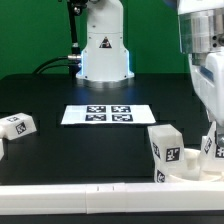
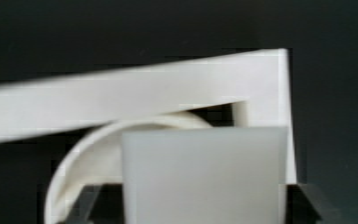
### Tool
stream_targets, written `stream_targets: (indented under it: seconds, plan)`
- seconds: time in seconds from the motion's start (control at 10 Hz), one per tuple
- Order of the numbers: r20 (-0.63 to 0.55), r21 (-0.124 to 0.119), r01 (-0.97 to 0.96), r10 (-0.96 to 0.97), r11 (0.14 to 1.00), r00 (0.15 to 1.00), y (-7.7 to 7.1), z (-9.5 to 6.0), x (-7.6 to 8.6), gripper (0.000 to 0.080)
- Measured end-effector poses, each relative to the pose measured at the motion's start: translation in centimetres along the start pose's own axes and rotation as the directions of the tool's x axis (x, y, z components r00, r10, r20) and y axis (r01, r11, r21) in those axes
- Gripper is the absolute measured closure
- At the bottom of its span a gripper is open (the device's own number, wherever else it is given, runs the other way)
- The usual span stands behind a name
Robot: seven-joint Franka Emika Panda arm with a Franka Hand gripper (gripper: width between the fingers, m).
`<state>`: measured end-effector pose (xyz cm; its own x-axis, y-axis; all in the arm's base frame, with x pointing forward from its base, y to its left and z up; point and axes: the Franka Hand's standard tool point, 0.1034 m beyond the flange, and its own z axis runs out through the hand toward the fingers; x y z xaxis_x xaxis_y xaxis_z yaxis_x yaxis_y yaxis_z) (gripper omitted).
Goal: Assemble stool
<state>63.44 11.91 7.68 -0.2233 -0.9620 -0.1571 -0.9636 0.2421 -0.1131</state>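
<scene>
At the exterior view's lower right lies the stool's round white seat [image 1: 190,172], with one tagged white leg [image 1: 164,150] standing upright in it. My gripper [image 1: 213,135] comes down at the seat's right side, shut on a second white leg [image 1: 214,148] that stands upright over the seat. In the wrist view this leg [image 2: 202,170] fills the gap between my dark fingers [image 2: 98,198], and the seat's curved rim [image 2: 83,170] shows beside it. A third leg [image 1: 16,126] lies loose on the black table at the exterior view's left.
The marker board [image 1: 108,114] lies flat mid-table. The arm's white base [image 1: 104,50] stands at the back with cables beside it. A white rail [image 1: 90,196] runs along the table's front edge; in the wrist view, a white wall [image 2: 158,85] rises behind the leg.
</scene>
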Motion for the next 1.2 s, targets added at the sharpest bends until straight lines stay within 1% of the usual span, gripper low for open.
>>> stream_targets:
  seconds: [0.2,0.3,0.4,0.5,0.6,0.7,0.8,1.0,1.1,1.2]
  plan:
    - [0.005,-0.002,-0.042,0.042,0.999,0.999,0.1,0.1,-0.1,0.0465]
    - [0.006,-0.006,0.023,-0.023,1.000,1.000,0.1,0.0,-0.1,0.0306]
    - [0.012,-0.023,0.095,-0.095,0.995,0.995,0.3,-0.3,-0.3,0.0201]
    - [0.019,-0.019,0.209,-0.208,0.978,0.978,0.1,-0.9,-0.6,0.0201]
    - [0.027,-0.012,0.386,-0.385,0.923,0.922,-0.1,-1.5,-0.9,0.0160]
    - [0.044,-0.022,0.527,-0.526,0.850,0.849,-0.1,-1.7,-1.4,0.0153]
    - [0.041,-0.017,0.568,-0.567,0.823,0.823,-0.1,-1.6,-1.3,0.0153]
    - [0.043,-0.013,0.674,-0.673,0.738,0.738,-0.1,-1.6,-1.2,0.0151]
    - [0.040,-0.014,0.776,-0.775,0.630,0.630,-0.1,-1.6,-1.3,0.0151]
    - [0.038,-0.017,0.898,-0.897,0.440,0.441,0.0,-1.8,-1.9,0.0151]
